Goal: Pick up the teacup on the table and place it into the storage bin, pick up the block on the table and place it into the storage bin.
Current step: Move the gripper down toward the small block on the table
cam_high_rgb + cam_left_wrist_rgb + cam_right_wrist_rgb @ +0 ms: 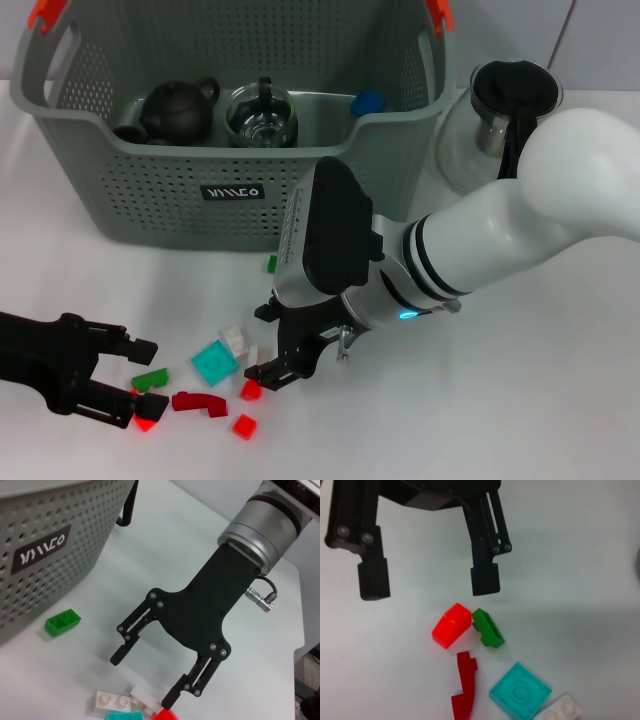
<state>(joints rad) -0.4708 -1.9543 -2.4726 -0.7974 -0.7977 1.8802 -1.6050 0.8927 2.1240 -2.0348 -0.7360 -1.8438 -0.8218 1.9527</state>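
Storage bin (160,190): large grey perforated plastic basket, orange-red handle tips, scooped front rim; stands at the far edge of the white tabletop (520,400). Small black label (232,191) on its front wall carries white stylised lettering, not clearly readable; the left wrist view shows the same label (41,550) at an angle.

Contents of the bin, head view only: 1 dark teapot (178,110), 1 clear glass vessel (260,116), 1 blue block (368,102).

Glass pitcher (490,120) with black handle: on the tabletop beside the bin, toward the far right corner.

Loose blocks near the front edge of the tabletop: teal square block (214,362), white block (234,340), green block (150,379), dark red curved block (200,403), bright red blocks (244,427). Another green block (63,621) lies just in front of the bin.

Right gripper (278,350): jaws spread wide, holding nothing, 1 fingertip at a small red block (250,389).

Left gripper (143,378): low at the front left edge, jaws apart, empty; the right wrist view shows a red block (451,625) and a green block touching just past its fingertips (485,579).
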